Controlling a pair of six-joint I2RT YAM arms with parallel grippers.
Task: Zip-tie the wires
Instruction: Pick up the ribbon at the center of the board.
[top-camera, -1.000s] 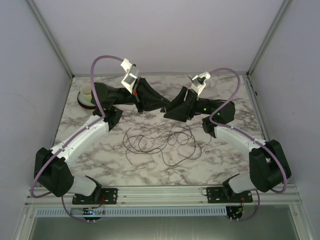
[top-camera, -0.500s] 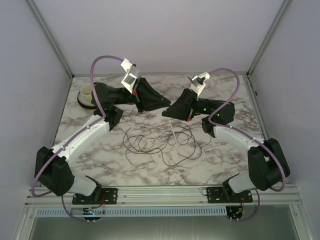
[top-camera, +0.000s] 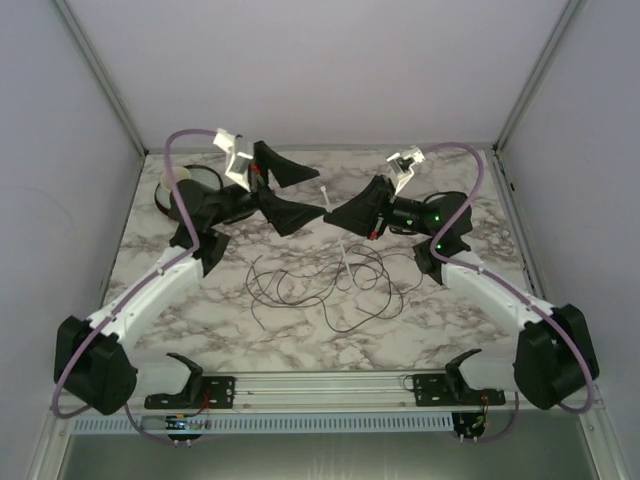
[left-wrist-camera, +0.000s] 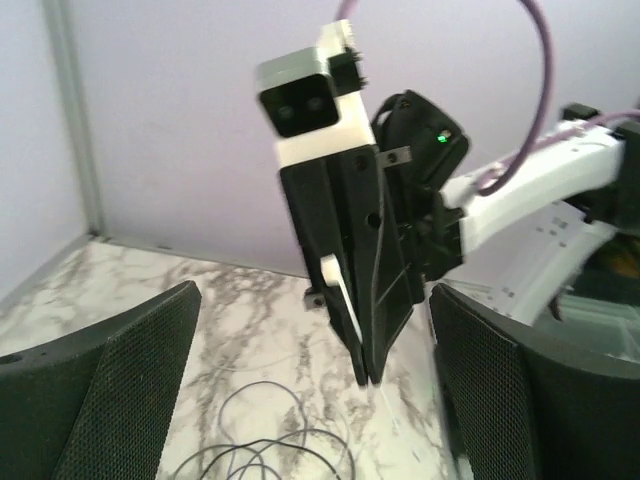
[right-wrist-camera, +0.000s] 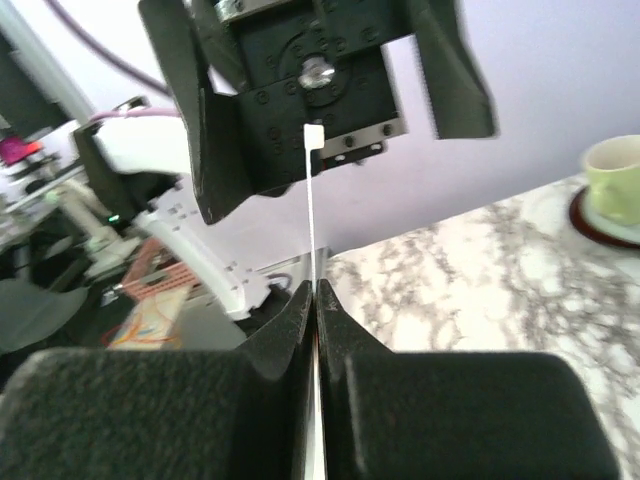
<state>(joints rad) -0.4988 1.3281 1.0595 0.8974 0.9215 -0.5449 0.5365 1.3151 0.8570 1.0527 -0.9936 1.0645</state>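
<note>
The wires (top-camera: 318, 282) lie in loose dark loops on the marble table (top-camera: 200, 310), and they show low in the left wrist view (left-wrist-camera: 255, 440). My right gripper (top-camera: 329, 221) hovers above them, shut on a white zip tie (top-camera: 326, 191). In the right wrist view the tie (right-wrist-camera: 313, 200) stands straight up out of the closed jaws (right-wrist-camera: 317, 290). My left gripper (top-camera: 319, 196) faces the right one with its fingers (left-wrist-camera: 110, 380) spread wide on either side of the tie's head, touching nothing. The tie's tail (top-camera: 342, 262) hangs down toward the wires.
A pale green cup (right-wrist-camera: 615, 175) on a dark red saucer (top-camera: 170, 203) stands at the table's back left corner, behind the left arm. Metal frame posts (top-camera: 110, 80) and lilac walls close in the table. A rail (top-camera: 330, 385) runs along the near edge.
My left gripper has opened and drawn back to the left, its elbow swinging outward. My right gripper has shut on the zip tie, which now stays in it alone.
</note>
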